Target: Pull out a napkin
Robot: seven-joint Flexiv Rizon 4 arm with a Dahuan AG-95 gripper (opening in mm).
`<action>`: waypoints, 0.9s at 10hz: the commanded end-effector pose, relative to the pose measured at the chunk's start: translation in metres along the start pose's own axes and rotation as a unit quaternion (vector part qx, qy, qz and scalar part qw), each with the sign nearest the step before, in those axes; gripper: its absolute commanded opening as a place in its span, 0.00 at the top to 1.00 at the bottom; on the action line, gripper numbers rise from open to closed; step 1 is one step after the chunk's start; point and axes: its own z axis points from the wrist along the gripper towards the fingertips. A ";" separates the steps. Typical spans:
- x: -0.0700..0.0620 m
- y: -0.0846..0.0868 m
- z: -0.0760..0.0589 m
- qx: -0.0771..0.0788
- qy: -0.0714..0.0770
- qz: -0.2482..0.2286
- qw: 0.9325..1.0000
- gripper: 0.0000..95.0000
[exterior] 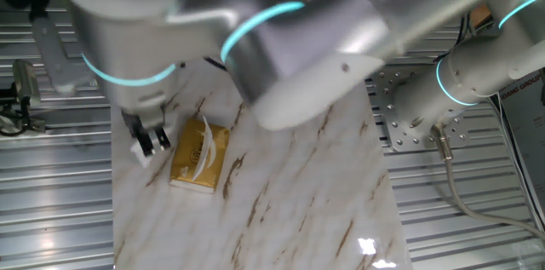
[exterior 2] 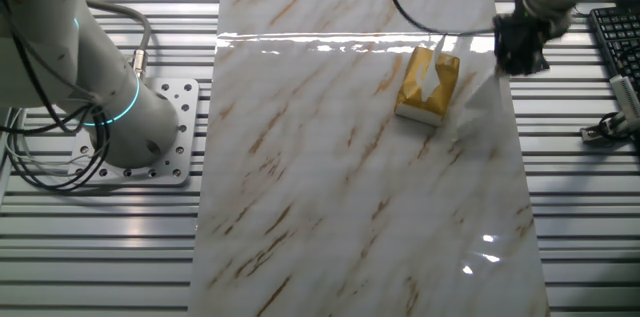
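Observation:
The flat golden tissue pack (exterior: 200,157) lies on the marble table top, also shown in the other fixed view (exterior 2: 428,87). A white napkin (exterior: 203,146) pokes out of the slot on top of the pack as a thin strip (exterior 2: 433,74). My gripper (exterior: 152,142) hangs low just beside the pack, toward the table's edge, and does not touch it; in the other fixed view the gripper (exterior 2: 520,49) is right of the pack. Its two dark fingers hold another white napkin between them.
The marble slab (exterior: 281,210) sits on a ribbed metal bench. The arm's base (exterior 2: 130,122) is bolted on a perforated plate beside the slab. A keyboard (exterior 2: 615,37) and cables lie off the slab's other side. My arm's links hide the slab's far end in one fixed view.

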 end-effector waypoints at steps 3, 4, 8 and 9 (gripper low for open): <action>-0.003 0.013 -0.003 -0.004 -0.007 -0.016 1.000 1.00; -0.003 0.013 -0.003 -0.005 -0.009 -0.016 1.000 1.00; -0.003 0.013 -0.003 -0.006 -0.017 -0.018 1.000 1.00; -0.003 0.013 -0.003 -0.007 -0.018 -0.019 1.000 1.00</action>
